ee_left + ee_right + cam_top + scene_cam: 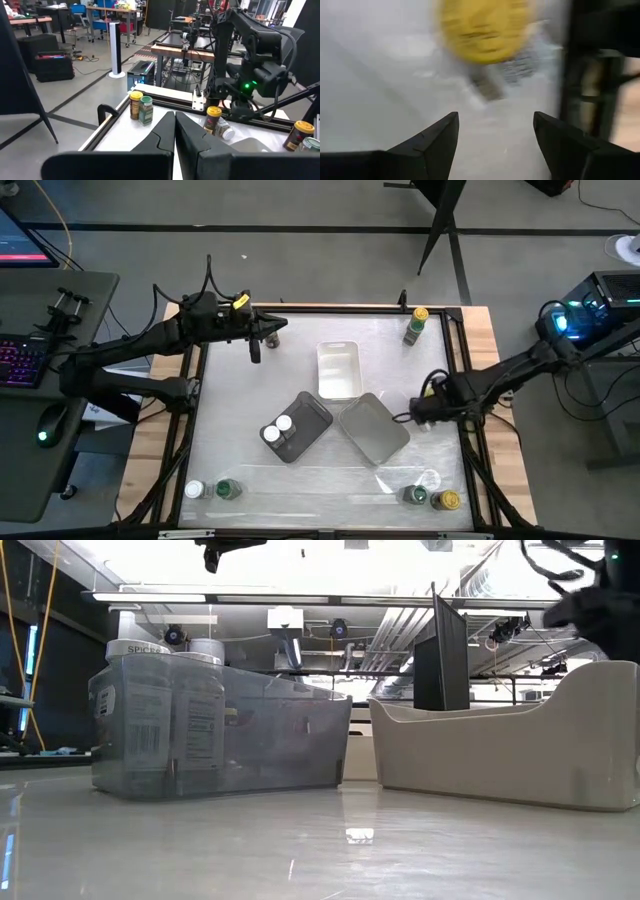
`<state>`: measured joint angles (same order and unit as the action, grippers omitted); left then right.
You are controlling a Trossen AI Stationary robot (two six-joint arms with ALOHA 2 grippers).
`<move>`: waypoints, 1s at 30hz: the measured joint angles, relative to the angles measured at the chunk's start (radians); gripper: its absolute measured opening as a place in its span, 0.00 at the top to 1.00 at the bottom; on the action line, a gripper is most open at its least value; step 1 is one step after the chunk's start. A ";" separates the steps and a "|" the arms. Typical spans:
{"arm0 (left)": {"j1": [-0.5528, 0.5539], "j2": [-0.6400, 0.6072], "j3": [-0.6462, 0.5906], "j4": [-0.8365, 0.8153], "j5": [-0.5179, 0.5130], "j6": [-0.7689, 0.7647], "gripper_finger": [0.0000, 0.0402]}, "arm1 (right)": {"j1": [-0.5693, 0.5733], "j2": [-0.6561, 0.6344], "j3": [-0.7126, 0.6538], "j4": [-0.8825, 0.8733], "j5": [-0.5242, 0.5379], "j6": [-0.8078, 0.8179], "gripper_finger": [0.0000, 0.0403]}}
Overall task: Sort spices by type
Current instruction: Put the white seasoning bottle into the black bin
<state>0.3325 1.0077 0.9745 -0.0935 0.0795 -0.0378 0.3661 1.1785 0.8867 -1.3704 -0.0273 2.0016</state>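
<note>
You see the table bearing three trays at centre, spice jars at three corners

My two matte-black jointed arms, seen from above

My left arm is built of slim dark links with loose black cables looping off its wrist and a small yellow tag near the top; its own black plastic fingers are thick, angular wedges with bevelled edges. My right arm matches it in black, with cables curling at the wrist and a teal-green light glowing at its base; its fingers taper to dark pointed tips.
</note>
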 joint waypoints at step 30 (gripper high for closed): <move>0.000 0.000 0.000 0.001 0.012 0.016 1.00 | -0.014 0.044 -0.216 0.213 0.053 0.307 0.37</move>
<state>0.3321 1.0077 0.9745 -0.0929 0.0914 -0.0219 0.3524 1.2221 0.6712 -1.1577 0.0261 2.3082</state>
